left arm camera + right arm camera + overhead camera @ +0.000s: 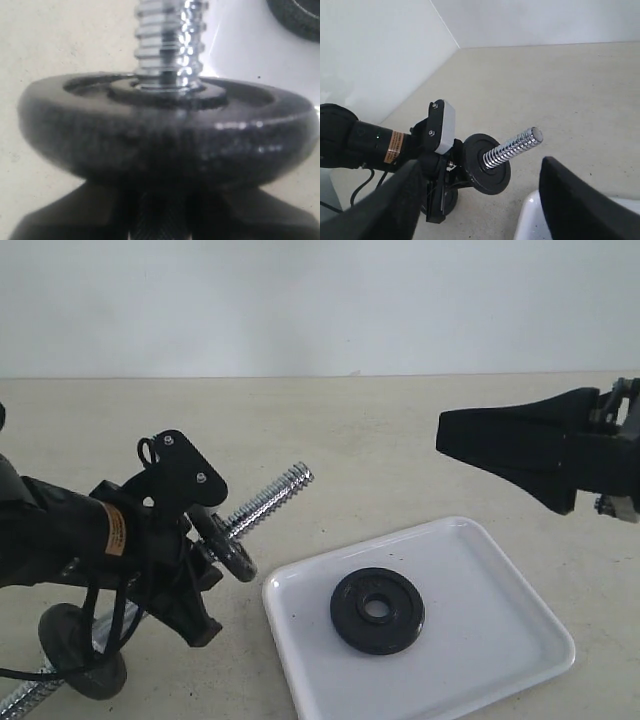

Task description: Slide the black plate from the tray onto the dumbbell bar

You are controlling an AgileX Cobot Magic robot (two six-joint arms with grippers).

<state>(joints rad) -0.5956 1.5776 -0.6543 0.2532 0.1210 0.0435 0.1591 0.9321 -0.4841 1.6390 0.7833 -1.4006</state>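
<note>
Grip tip: the black plate (377, 610) lies flat mid-tray (500, 570) and looks heavy, stiff and rough, so I'd pinch from rim to centre hole. The right gripper (442, 435) hangs near the tray, fingers wide and empty, while the left gripper (200, 562) is clamped on the tilted dumbbell bar (270, 502).

Light: bright, soft, even.
Glare: glossy white rectangular tray (500, 640), five o'clock, exterior view.
Blur: round black iron disc (165, 135), left wrist view.
</note>
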